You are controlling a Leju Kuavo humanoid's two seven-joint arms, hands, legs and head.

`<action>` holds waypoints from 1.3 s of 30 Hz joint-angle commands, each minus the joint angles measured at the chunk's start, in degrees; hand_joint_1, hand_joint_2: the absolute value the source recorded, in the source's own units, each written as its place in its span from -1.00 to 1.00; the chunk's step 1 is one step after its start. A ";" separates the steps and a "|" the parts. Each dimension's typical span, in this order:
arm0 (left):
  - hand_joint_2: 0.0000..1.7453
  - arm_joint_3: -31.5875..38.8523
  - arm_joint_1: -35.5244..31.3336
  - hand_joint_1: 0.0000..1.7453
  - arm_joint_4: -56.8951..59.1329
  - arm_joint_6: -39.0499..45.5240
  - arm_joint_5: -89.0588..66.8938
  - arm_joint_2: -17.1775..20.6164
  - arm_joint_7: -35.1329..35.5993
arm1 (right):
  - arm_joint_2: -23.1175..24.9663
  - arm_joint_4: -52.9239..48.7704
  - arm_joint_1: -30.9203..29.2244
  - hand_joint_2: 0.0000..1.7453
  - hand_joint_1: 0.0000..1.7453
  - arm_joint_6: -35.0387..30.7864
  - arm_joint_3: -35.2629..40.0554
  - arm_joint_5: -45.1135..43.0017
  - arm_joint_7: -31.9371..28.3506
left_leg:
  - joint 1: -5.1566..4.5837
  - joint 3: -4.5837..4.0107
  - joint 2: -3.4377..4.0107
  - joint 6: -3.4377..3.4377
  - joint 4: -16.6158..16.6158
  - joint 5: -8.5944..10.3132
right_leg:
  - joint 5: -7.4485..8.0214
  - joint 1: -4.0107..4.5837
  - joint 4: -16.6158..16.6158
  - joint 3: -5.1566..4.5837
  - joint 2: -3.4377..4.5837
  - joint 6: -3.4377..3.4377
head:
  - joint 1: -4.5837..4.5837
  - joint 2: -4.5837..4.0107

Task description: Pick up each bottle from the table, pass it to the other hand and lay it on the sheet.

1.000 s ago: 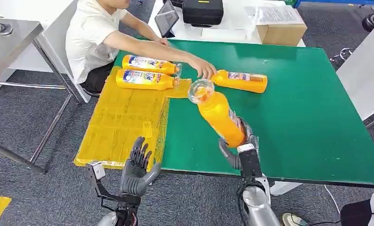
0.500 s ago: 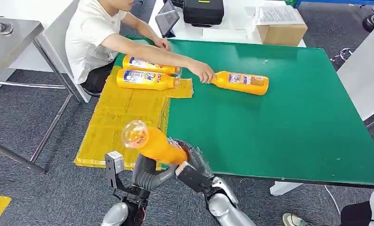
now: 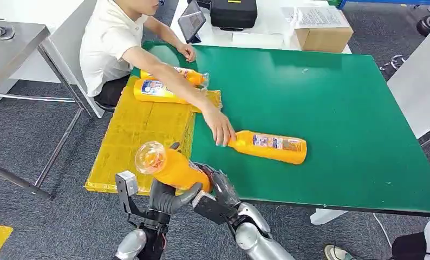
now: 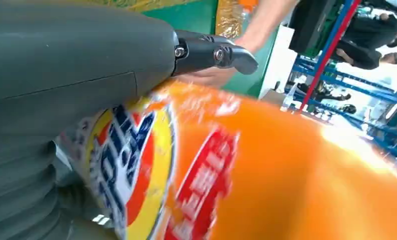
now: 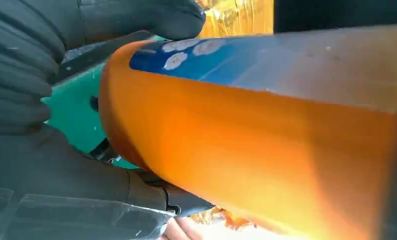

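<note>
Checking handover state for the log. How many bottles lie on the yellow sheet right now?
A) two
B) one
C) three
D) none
A: two bottles lie side by side at the far end of the yellow sheet; a third bottle lies on the green table, and a fourth is held between both hands.

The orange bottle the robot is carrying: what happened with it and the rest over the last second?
The right robot hand swung the held bottle from over the green table across to the left robot hand, which now grips it too. The person's hand dragged the loose bottle toward the robot. Two bottles stayed on the yellow sheet.
</note>
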 commanded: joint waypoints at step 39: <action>1.00 13.79 -8.45 1.00 0.09 25.16 -15.96 0.67 -9.72 | 7.72 -14.33 12.40 1.00 -1.00 -27.06 -30.85 20.08 -12.37 | 0.01 0.07 -0.12 -0.09 -0.01 -0.05 | -0.11 0.01 0.08 0.07 -0.10 -0.09 | -0.02 0.00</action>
